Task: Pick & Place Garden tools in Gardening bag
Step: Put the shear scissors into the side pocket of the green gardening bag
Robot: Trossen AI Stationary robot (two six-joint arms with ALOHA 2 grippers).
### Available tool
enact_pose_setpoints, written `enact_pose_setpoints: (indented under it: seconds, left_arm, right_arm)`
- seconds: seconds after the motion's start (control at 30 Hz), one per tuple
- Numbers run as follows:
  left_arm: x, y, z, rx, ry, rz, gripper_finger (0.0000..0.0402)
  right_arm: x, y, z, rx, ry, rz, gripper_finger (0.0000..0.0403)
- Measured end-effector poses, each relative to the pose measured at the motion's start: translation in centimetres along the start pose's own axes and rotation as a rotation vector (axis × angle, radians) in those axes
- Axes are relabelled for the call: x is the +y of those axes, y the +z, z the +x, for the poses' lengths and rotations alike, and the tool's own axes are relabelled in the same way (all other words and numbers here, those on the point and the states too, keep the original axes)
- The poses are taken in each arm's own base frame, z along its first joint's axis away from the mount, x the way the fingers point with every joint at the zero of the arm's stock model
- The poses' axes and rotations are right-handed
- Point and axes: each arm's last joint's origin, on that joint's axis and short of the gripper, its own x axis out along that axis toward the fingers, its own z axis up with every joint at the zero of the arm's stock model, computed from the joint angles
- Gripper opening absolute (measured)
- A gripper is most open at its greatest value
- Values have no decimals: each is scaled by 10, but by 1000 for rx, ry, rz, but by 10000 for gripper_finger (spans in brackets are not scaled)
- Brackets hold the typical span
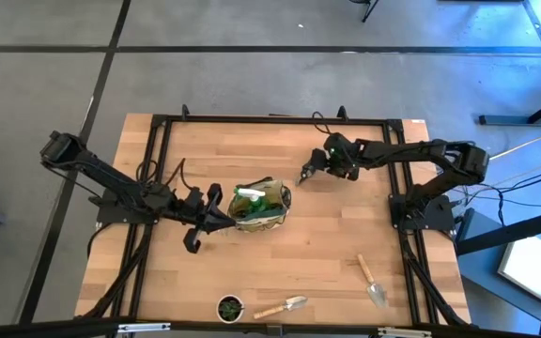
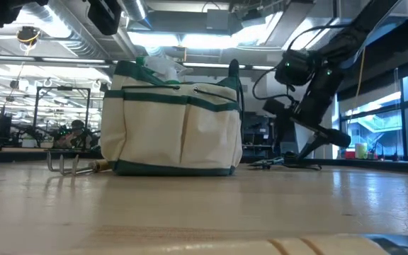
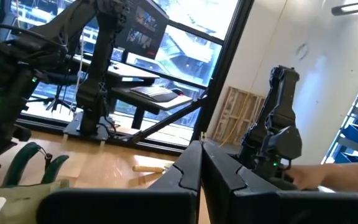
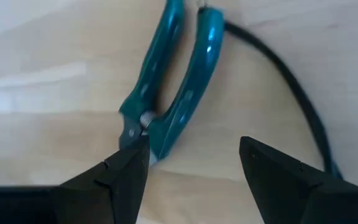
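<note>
The tan gardening bag point(image 1: 263, 210) point(image 2: 176, 120) stands mid-table with a green spray bottle point(image 1: 249, 197) upright inside it, white top point(image 2: 163, 65) showing. My left gripper point(image 1: 225, 220) point(image 3: 201, 171) is shut and holds nothing, level at the bag's left rim. Teal-handled pruners point(image 4: 179, 87) lie flat on the wood right of the bag. My right gripper point(image 1: 324, 169) point(image 4: 194, 165) hangs open just over them, slanting down. One finger point(image 4: 126, 174) is by the pivot and the other point(image 4: 278, 177) off to the side.
Two wooden-handled trowels point(image 1: 374, 280) point(image 1: 284, 306) and a small white pot with a plant point(image 1: 230, 307) lie near the front edge. A fork point(image 2: 69, 164) lies on the table left of the bag. A black cable point(image 4: 303, 112) runs past the pruners.
</note>
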Motion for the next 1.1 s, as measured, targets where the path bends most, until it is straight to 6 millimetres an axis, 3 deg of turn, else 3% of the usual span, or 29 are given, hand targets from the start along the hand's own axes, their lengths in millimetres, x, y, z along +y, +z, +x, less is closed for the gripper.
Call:
enact_pose_setpoints:
  seconds: [0.83,1.1]
  left_arm:
    - [-3,-4,-1,17,56,3,2]
    - [-3,-4,-1,16,58,3,2]
  right_arm:
    - [-2,23,26,-37,43,111,251]
    - [-4,25,26,-55,33,88,222]
